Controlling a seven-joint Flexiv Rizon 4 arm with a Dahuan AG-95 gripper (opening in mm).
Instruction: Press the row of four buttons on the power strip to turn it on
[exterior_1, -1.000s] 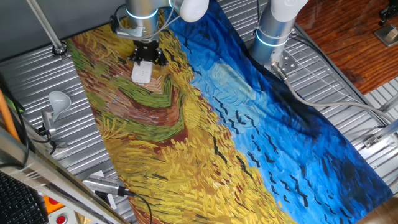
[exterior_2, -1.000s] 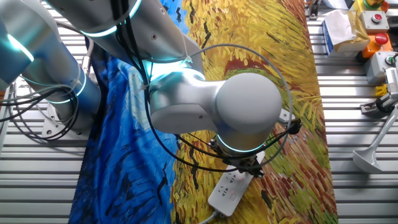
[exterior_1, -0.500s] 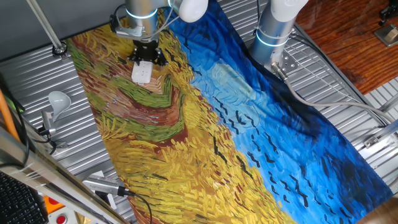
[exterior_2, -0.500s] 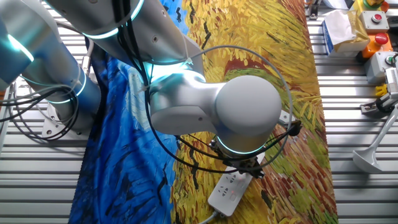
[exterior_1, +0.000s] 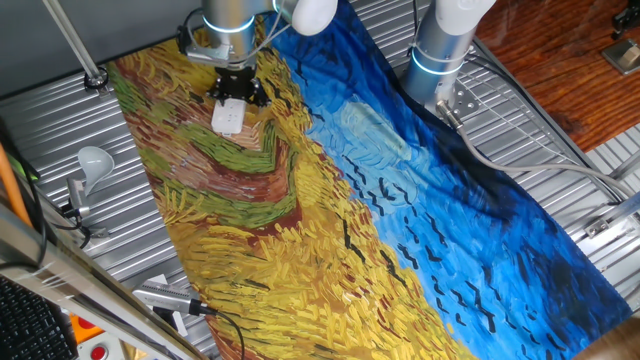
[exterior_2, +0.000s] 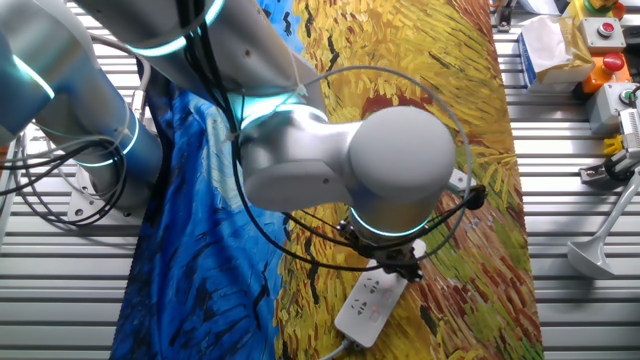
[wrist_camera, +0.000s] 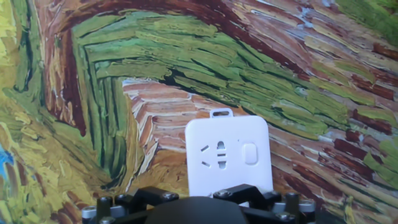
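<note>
The white power strip (exterior_1: 228, 117) lies on the painted cloth at the far left, and its free end (exterior_2: 368, 306) sticks out from under the arm in the other fixed view. My gripper (exterior_1: 232, 90) stands straight above the strip's far part, very close to it or touching; contact is hidden. The hand view shows the strip's end (wrist_camera: 227, 152) with one socket and one pale oblong button (wrist_camera: 250, 154). The remainder of the row of four buttons is hidden under the black hand (wrist_camera: 205, 208). No view shows the fingertips.
The Van Gogh-style cloth (exterior_1: 330, 200) covers the table's middle. A white ladle on the metal table (exterior_1: 92, 160) is at the left edge. The robot base (exterior_1: 440, 50) stands at the back. Coloured control boxes (exterior_2: 600, 40) sit at a corner.
In the other fixed view the wrist and gripper have barely moved over the strip. The strip itself has not moved.
</note>
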